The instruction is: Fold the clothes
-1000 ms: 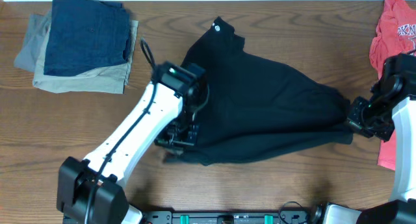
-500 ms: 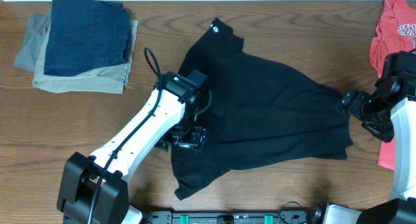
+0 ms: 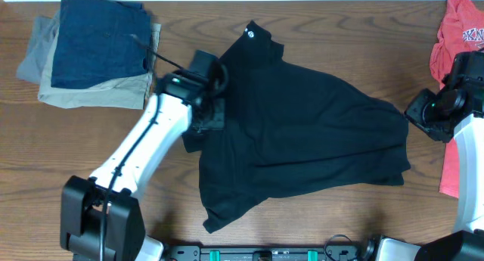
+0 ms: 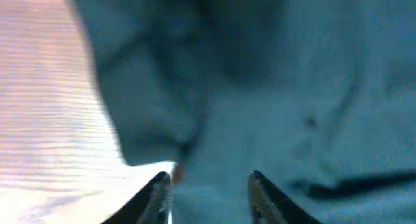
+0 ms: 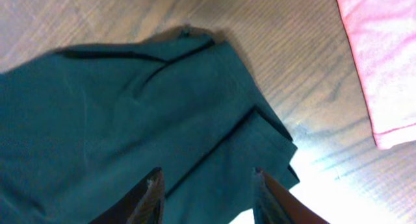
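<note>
The clothes, a black collared shirt (image 3: 310, 132), lie spread across the middle of the table with the collar (image 3: 253, 32) at the back. My left gripper (image 3: 206, 119) hovers over the shirt's left edge. In the left wrist view its jaws (image 4: 209, 178) stand open with only fabric (image 4: 279, 87) beneath them. My right gripper (image 3: 417, 111) sits just off the shirt's right edge. In the right wrist view it is open (image 5: 207, 175) above the shirt's layered corner (image 5: 260, 139), holding nothing.
A stack of folded garments (image 3: 94, 53), navy on top, sits at the back left. A red t-shirt (image 3: 457, 41) lies along the right edge, beside the right arm, and shows as pink cloth (image 5: 383, 55) in the right wrist view. Bare wood (image 3: 318, 215) runs along the front.
Both grippers have let go of the shirt. The left hem dropped flat toward the front. My left gripper moved toward the back; my right gripper drew back to the right.
</note>
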{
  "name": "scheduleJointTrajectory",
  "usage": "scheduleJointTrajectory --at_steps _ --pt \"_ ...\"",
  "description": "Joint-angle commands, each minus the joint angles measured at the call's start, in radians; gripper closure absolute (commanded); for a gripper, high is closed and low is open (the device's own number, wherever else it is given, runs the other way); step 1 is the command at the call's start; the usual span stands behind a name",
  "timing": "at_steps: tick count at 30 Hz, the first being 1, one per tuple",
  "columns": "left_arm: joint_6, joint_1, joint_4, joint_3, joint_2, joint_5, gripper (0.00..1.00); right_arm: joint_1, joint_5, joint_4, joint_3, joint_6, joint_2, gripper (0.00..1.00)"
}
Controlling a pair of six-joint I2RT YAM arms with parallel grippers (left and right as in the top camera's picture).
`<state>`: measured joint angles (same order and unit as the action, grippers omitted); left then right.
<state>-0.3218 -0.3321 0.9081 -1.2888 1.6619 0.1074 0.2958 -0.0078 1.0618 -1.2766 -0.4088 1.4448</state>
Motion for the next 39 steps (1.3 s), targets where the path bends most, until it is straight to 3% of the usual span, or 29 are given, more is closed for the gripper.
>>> scheduleJointTrajectory --at_steps 1,5,24,33,39 --pt "-0.006 0.081 0.002 0.006 0.044 -0.037 0.69 -0.01 -0.008 -0.021 0.029 0.0 0.015 0.61" --pt "0.05 0.143 -0.003 0.008 0.114 0.038 0.88 -0.011 -0.021 -0.057 0.074 -0.011 0.022 0.69" --pt "0.053 0.153 -0.047 0.008 0.386 0.09 0.94 -0.011 -0.045 -0.186 0.209 -0.029 0.033 0.75" --pt "-0.059 0.206 0.067 0.008 0.383 -0.208 0.94 -0.011 -0.045 -0.214 0.21 -0.029 0.033 0.75" --pt "-0.058 0.274 0.125 -0.005 0.382 -0.252 0.94 -0.013 -0.045 -0.248 0.21 -0.029 0.033 0.73"
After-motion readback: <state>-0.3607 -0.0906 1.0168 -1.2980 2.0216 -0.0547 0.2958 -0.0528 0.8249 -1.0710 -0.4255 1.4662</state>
